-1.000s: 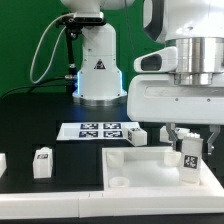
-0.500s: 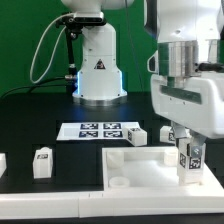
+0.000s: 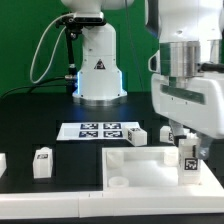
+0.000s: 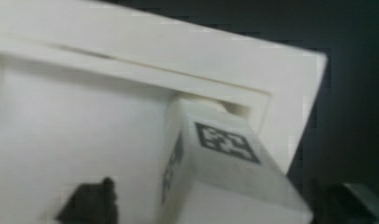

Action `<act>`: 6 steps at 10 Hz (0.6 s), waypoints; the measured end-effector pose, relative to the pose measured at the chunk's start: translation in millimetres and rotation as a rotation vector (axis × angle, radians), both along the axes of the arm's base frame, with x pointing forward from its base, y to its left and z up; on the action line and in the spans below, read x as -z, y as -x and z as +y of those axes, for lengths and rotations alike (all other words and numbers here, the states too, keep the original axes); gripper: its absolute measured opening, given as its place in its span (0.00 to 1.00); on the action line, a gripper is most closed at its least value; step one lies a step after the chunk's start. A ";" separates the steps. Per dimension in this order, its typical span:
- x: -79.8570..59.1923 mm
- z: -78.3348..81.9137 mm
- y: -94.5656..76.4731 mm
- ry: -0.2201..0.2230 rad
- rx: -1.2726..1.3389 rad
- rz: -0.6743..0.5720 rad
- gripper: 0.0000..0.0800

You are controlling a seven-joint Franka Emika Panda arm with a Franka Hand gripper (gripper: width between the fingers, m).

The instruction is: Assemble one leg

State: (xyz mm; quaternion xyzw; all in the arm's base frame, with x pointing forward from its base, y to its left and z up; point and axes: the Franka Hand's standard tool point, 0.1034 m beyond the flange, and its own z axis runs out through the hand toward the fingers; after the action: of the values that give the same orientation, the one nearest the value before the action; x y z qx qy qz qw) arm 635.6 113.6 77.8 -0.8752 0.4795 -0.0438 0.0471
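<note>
A white leg (image 3: 188,162) with a code tag stands upright on the near right corner of the large white panel (image 3: 140,175). My gripper (image 3: 187,150) hangs straight over it with one finger on each side. In the wrist view the leg (image 4: 225,150) stands against the panel's raised rim (image 4: 204,75). The dark fingertips (image 4: 93,200) show a gap to the leg on both sides, so the jaws are open around it. The leg's peg is hidden.
Another leg (image 3: 137,135) lies just behind the panel, one (image 3: 41,163) lies at the exterior view's left, and a third (image 3: 2,163) is at the left edge. The marker board (image 3: 98,130) lies behind. The arm's base (image 3: 98,70) stands at the back.
My hand has turned about its vertical axis over the leg since one second ago. In the last half second it has held almost still, and the leg stays in the panel's corner.
</note>
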 end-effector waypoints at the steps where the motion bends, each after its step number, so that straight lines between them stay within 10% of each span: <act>1: 1.6 1.7 1.8 0.016 -0.169 -0.001 0.80; 6: 0.9 -2.8 0.3 0.101 -0.678 -0.007 0.81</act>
State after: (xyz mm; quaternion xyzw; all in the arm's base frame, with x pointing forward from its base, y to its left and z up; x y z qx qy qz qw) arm 635.3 110.9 76.9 -0.9859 0.1581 -0.0525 0.0174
